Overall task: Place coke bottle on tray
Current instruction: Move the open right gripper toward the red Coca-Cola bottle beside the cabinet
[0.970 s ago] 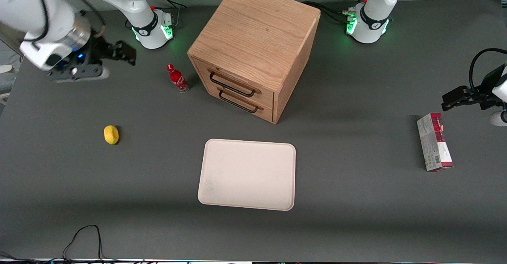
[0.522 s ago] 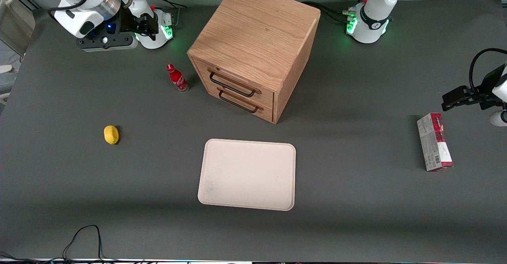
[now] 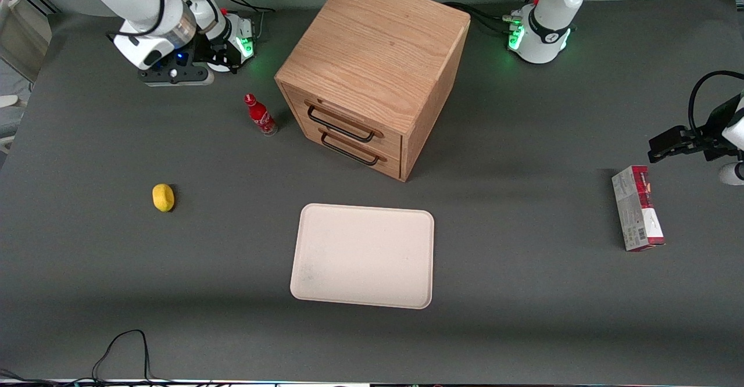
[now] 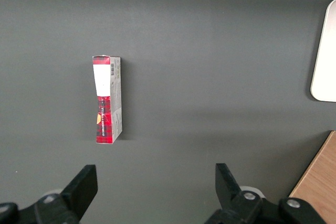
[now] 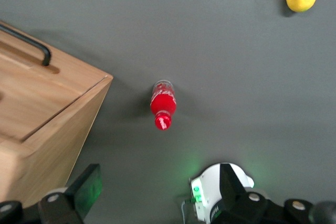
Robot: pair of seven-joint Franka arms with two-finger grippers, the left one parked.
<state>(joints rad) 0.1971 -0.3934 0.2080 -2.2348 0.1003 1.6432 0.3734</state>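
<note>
Grey table (image 3: 523,294); arm hides pincer (image 5: 157,190), coke bottle (image 3: 261,115) upright.

The small red coke bottle (image 3: 261,115) (image 5: 162,105) stands upright on the desk (image 3: 523,294), just beside the wooden cabinet (image 3: 372,73). The pale cream tray (image 3: 363,255) lies flat, nearer the front camera. The tool (image 3: 218,58) hangs above the desk, well apart from the bottle, fingers spread.

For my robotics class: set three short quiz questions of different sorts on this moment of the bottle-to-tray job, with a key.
1. True or false: the coke bottle stands upright on the table beside the wooden cabinet.
2. The tray holds: A) the bottle, B) the lemon, C) nothing.
3. Fill in: the gripper hangs open, farther from the front camera than the bottle, holding ____.

Key: 1 true; 2 C; 3 nothing.
</note>
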